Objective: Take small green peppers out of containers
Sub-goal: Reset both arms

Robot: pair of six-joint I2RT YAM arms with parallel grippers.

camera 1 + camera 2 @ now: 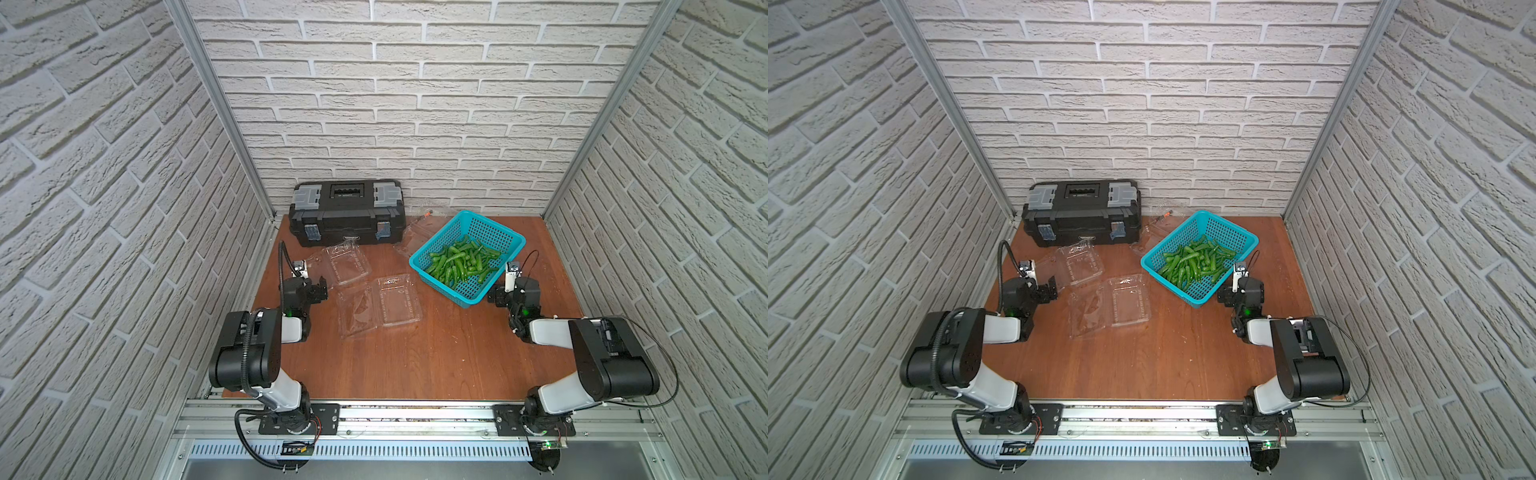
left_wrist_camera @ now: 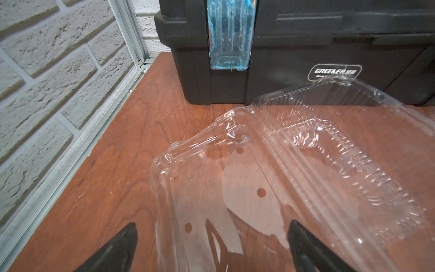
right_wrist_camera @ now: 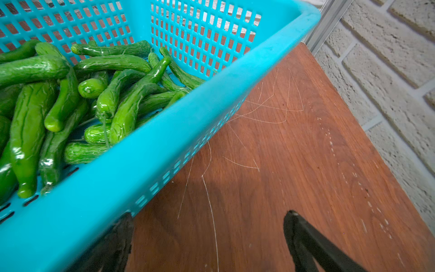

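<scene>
1. small green peppers (image 1: 461,262): one heap, all that I can see of them lying in the teal basket (image 1: 439,285). The basket sits on the right-back part of the table (image 1: 415,361), turned corner-on to the arms.
2. containers: three clear clamshells, all on the table and well apart from the peppers' heap.
   - back clamshell (image 1: 348,264): open, just in front of the black toolbox (image 1: 347,216), lid flap out toward the left arm.
   - middle clamshell (image 1: 397,301): open flat, nearer mid-table, just beside the back one.
   - third clamshell (image 1: 409,243): between toolbox and basket, partly behind the basket. I cannot tell whether its lid is open or closed.
3. left gripper (image 2: 213,227): jaws spread wide, nothing clamped. In the left wrist view it hangs over the back clamshell's lid flap. One fingertip (image 2: 128,233) is over bare wood, the other over the plastic. Contact with the flap: cannot tell.
4. right gripper (image 3: 208,216): jaws spread wide, only table wood between them. It is low at the basket's near-right wall. One finger is right at that wall, partly hidden by the rim; touching or not, cannot tell.
5. Both arms are folded low in both top views.
</scene>
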